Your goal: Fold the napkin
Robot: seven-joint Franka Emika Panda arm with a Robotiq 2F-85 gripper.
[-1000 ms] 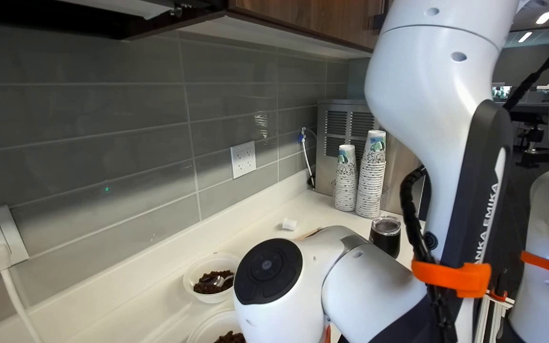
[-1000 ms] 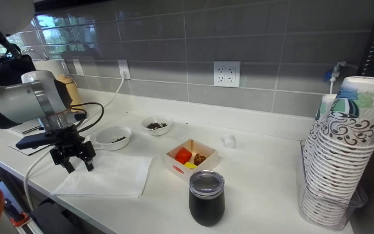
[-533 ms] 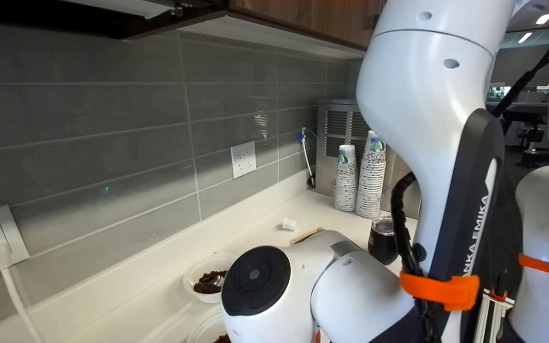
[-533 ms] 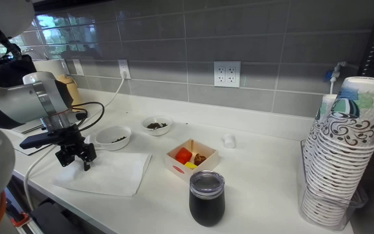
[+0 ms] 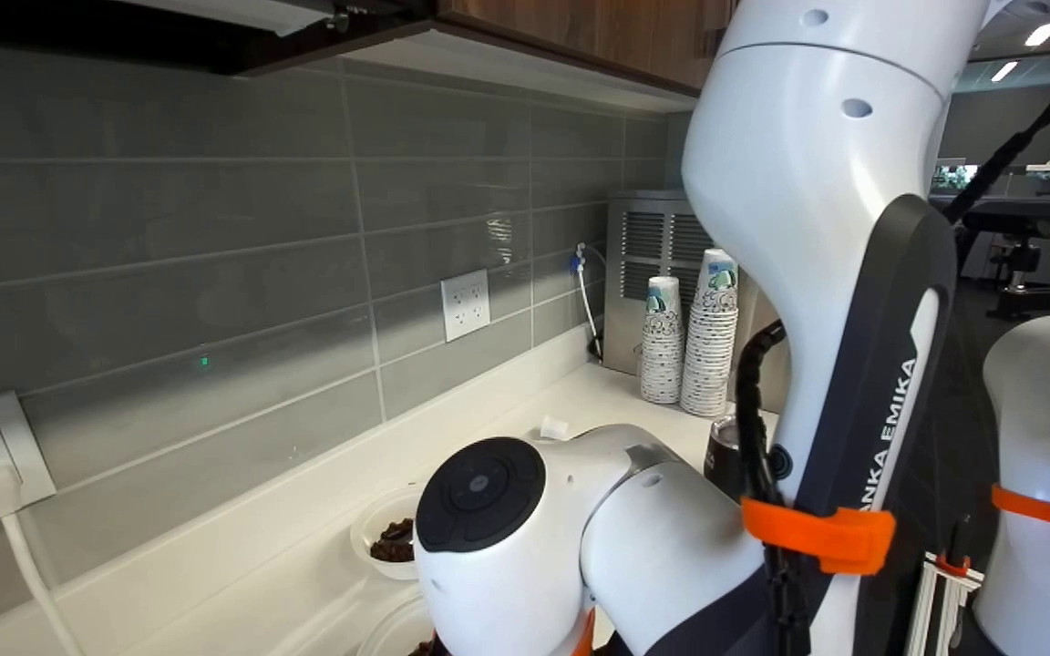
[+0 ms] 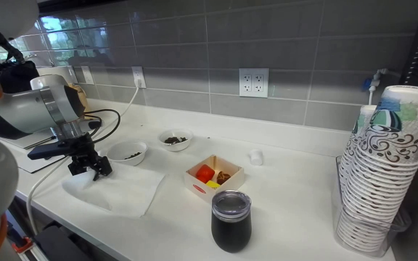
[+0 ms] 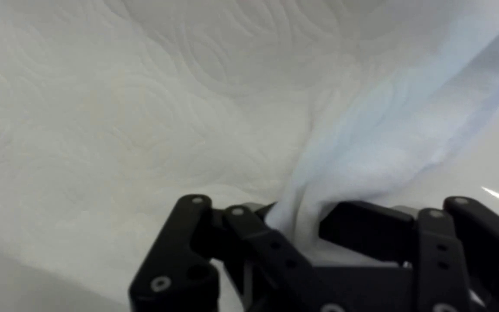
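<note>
A white counter (image 6: 289, 206) runs along a grey tiled wall (image 6: 172, 81). In an exterior view, the napkin (image 6: 136, 188) lies on the counter near its front edge, just beside a white bowl (image 6: 136, 160) holding dark bits (image 6: 132, 156). The gripper (image 7: 297, 221) clamps a bunched fold of the napkin in the wrist view; part of the napkin is raised. A box (image 6: 232, 180) and an upright lidded tumbler (image 6: 232, 232) stand nearby.

Wrist view, cropped napkin (image 7: 124, 130), cut-off end effector (image 7: 300, 220)
</note>
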